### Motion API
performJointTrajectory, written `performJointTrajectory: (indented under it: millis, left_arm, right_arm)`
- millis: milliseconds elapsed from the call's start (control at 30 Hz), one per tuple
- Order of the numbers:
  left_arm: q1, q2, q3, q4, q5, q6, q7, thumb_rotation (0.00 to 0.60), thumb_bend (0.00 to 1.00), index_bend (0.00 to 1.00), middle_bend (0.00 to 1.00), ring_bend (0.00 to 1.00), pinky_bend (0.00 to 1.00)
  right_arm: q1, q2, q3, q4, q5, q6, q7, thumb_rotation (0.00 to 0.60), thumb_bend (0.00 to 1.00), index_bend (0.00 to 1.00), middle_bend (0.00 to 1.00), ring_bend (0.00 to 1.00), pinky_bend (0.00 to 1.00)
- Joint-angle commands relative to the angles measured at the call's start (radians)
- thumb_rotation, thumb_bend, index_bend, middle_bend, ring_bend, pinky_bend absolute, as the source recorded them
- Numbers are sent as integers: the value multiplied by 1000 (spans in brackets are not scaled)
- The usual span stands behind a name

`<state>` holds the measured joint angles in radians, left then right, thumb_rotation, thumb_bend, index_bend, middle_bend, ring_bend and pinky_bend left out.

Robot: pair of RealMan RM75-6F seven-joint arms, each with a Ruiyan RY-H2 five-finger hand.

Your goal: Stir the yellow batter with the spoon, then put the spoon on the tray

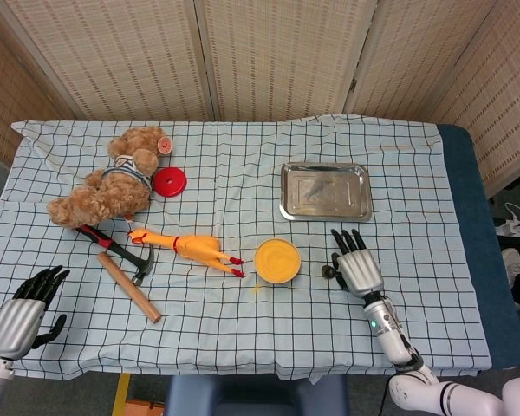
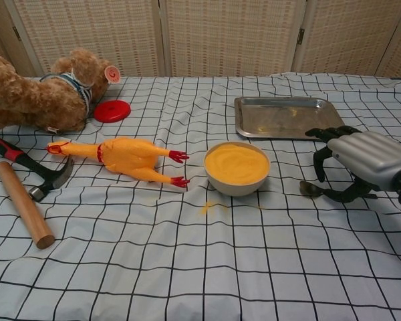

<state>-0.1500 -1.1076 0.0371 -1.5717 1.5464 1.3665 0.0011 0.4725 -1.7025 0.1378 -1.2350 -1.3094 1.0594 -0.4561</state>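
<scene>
A white bowl [image 1: 277, 262] [image 2: 237, 168] of yellow batter stands at the middle of the checked cloth. Right of it lies the dark spoon [image 1: 328, 272] [image 2: 311, 189]; only its bowl end shows, and the handle is hidden under my right hand [image 1: 356, 268] [image 2: 362, 158]. That hand hovers over the handle, fingers spread and curved downward, with the thumb low beside it and no grip visible. The steel tray [image 1: 326, 191] [image 2: 287, 118] sits empty behind the bowl and spoon. My left hand [image 1: 22, 317] hovers open at the front left edge, seen only in the head view.
A rubber chicken [image 1: 187, 245] [image 2: 129, 157] lies left of the bowl, with a hammer [image 1: 126, 270] [image 2: 25, 192], a teddy bear [image 1: 110, 180] [image 2: 39, 96] and a red lid [image 1: 169, 181] [image 2: 111, 110] further left. A small batter spill [image 2: 210, 207] marks the cloth in front of the bowl.
</scene>
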Motion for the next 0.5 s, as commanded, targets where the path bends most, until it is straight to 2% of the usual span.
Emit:
performJointTrajectory:
  millis: [33,500]
  left_arm:
    - [0,0,0,0,0,-1,-1,600,437,0,0,0,137]
    - [0,2,1,0,0,-2,-3,600,439,0,0,0,137]
  right_arm:
    - [5,-2,-1,5,18,-17,-4,600,279,517,0,0,0]
    - [12,3,-16,-2,57,-29,-22,600,308,532,0,0,0]
